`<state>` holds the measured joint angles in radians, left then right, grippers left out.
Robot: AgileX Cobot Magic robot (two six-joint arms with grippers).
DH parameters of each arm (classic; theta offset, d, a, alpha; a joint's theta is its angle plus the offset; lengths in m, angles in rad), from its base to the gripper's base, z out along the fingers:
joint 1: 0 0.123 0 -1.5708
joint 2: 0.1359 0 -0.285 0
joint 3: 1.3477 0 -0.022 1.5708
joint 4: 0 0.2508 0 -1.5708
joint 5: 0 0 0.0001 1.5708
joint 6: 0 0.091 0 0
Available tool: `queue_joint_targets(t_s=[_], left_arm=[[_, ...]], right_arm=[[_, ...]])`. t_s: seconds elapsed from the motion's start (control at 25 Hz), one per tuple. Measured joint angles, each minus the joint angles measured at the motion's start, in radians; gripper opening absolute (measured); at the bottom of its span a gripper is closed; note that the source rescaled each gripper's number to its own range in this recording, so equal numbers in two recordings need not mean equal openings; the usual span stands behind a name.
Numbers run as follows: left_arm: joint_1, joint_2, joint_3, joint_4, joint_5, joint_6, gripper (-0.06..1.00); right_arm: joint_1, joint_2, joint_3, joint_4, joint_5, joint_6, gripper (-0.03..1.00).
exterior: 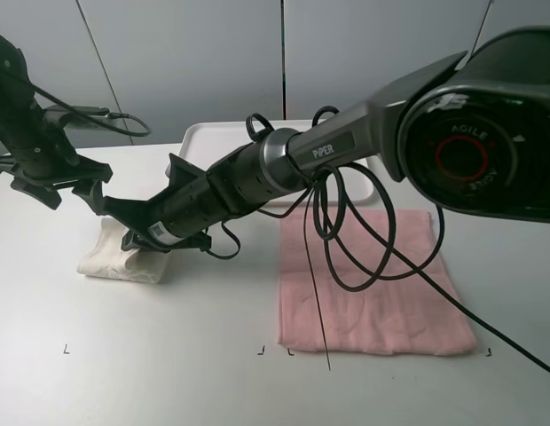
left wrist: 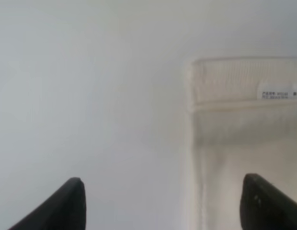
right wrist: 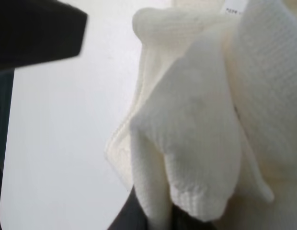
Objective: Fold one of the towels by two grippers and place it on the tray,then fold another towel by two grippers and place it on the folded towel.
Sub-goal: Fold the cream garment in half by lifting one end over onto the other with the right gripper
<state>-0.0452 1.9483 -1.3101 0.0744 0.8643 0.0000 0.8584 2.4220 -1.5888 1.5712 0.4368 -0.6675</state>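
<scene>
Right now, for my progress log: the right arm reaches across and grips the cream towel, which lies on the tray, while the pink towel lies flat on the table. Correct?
Not quite: the cream towel lies on the table, apart from the tray, not on it. The exterior high view shows this. The rest holds.

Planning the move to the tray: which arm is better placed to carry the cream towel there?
Right, probably: the right gripper is shut on the cream towel, while the left gripper hangs open, holding nothing.
</scene>
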Motion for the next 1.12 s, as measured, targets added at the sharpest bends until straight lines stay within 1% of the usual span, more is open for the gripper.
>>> queue_joint_targets(t_s=[0.12, 0.2, 0.28, 0.36, 0.4, 0.48, 0.52, 0.8, 0.84, 0.92, 1.0, 1.08, 1.12], left_arm=[[0.016, -0.014, -0.033, 0.0, 0.032, 0.0, 0.85], [0.029, -0.019, -0.04, 0.0, 0.042, 0.0, 0.85], [0.035, -0.019, -0.04, 0.0, 0.051, 0.008, 0.85], [0.035, -0.019, -0.04, 0.0, 0.056, 0.016, 0.85], [0.035, -0.019, -0.042, 0.0, 0.057, 0.018, 0.85], [0.035, -0.019, -0.042, 0.0, 0.059, 0.022, 0.85], [0.035, -0.019, -0.042, 0.0, 0.059, 0.022, 0.85], [0.035, -0.019, -0.042, -0.002, 0.06, 0.026, 0.85], [0.035, -0.019, -0.042, -0.002, 0.062, 0.026, 0.85], [0.035, -0.019, -0.042, -0.002, 0.064, 0.026, 0.85], [0.035, -0.019, -0.042, -0.002, 0.066, 0.026, 0.85], [0.035, -0.019, -0.042, -0.002, 0.068, 0.026, 0.85], [0.035, -0.019, -0.042, -0.002, 0.069, 0.026, 0.85]], right_arm=[[0.0, 0.0, 0.0, -0.002, 0.0, 0.004, 0.03], [0.0, 0.0, 0.0, -0.004, 0.0, 0.004, 0.11], [0.0, 0.001, 0.0, 0.001, 0.004, 0.004, 0.3], [0.0, 0.001, 0.0, 0.033, 0.013, 0.004, 0.47], [0.0, 0.002, 0.0, 0.059, 0.025, -0.007, 0.52], [0.0, 0.004, 0.0, 0.129, 0.063, -0.059, 0.55], [0.0, 0.004, 0.0, 0.145, 0.077, -0.083, 0.56], [0.013, 0.004, -0.008, 0.169, 0.107, -0.145, 0.57], [0.013, 0.004, -0.008, 0.169, 0.111, -0.152, 0.6], [0.013, 0.004, -0.008, 0.169, 0.111, -0.17, 0.68], [0.009, -0.002, -0.008, 0.169, 0.111, -0.194, 0.79], [-0.001, -0.023, -0.008, 0.154, 0.1, -0.207, 0.85], [-0.008, -0.036, -0.01, 0.131, 0.091, -0.207, 0.86]])
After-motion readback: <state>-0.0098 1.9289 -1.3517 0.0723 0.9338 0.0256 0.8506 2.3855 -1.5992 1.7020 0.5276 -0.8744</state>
